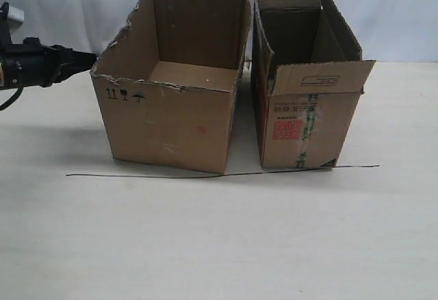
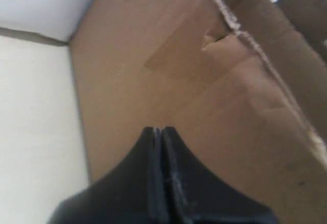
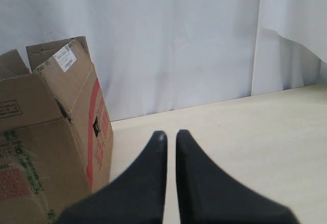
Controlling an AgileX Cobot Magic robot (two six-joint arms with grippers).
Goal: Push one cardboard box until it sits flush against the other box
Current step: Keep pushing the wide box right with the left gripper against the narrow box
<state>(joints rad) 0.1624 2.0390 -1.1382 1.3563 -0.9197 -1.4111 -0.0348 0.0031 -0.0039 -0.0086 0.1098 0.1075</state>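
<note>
Two cartons (image 1: 171, 108) (image 1: 301, 101) apart; right wrist shows other box's red-printed side (image 3: 97, 132)

I see a pale table (image 1: 205, 245), a thin dark line (image 1: 205, 175) across it, perhaps a wire, and a white curtain (image 3: 179, 40) behind

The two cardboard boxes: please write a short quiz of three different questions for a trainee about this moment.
1. True or false: the wide cardboard box already touches the other box.
2. Which pincer is at the wide box's outer side wall? A) left pincer B) right pincer
3. Fill in: the left pincer's jaws are ____.

Key: 1 false, a gap of table shows between them; 2 A; 3 shut.
</note>
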